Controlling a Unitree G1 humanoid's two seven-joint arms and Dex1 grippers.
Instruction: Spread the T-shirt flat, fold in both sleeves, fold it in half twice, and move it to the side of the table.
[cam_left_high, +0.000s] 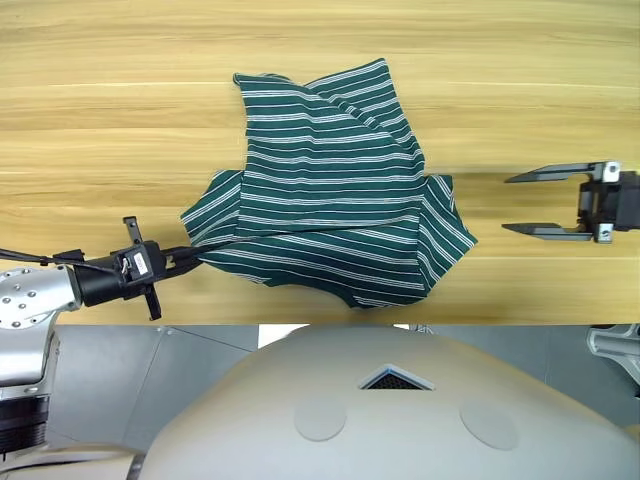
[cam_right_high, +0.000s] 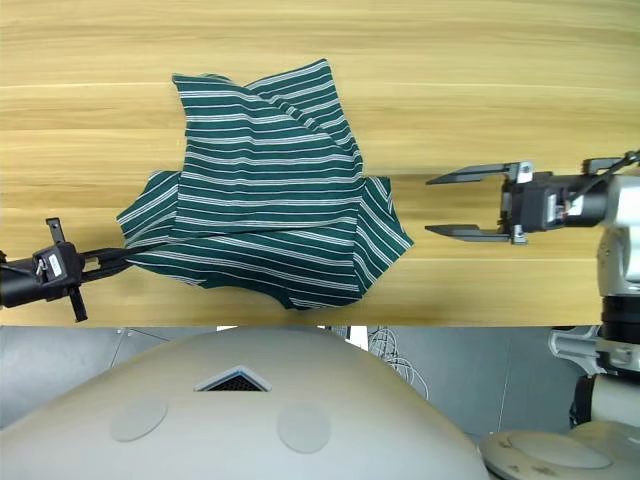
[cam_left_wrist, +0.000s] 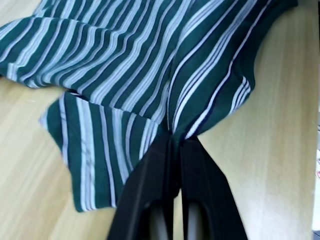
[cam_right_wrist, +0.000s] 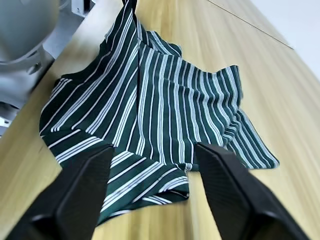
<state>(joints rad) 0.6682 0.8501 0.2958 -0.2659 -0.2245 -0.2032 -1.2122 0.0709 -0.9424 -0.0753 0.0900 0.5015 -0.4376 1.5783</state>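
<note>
In the left eye view, the dark green T-shirt with white stripes (cam_left_high: 330, 190) lies crumpled in the middle of the pale wooden desk (cam_left_high: 100, 100), its lower folds close to the front edge. Your left pincer (cam_left_high: 195, 255) is clamped on the cloth's left corner. Your right pincer (cam_left_high: 510, 203) stands wide apart and empty, off to the right and clear of the fabric. If you pull with the left alone, the whole heap will likely drag instead of spreading, and the near folds could slide over the edge.

The right eye view shows more of the right arm and makes the bare gap between that pincer and the T-shirt's right corner plainer.

The left wrist view adds what the head views cannot. The grip sits at the very fingertips on a bunched pleat, possibly several layers thick. A hard tug may slip it free or unfold the wrong layer.

The right wrist view looks between the spread fingers at overlapped folds on the nearest corner. If you close there, you risk pinching two layers together and locking the crease in.
</note>
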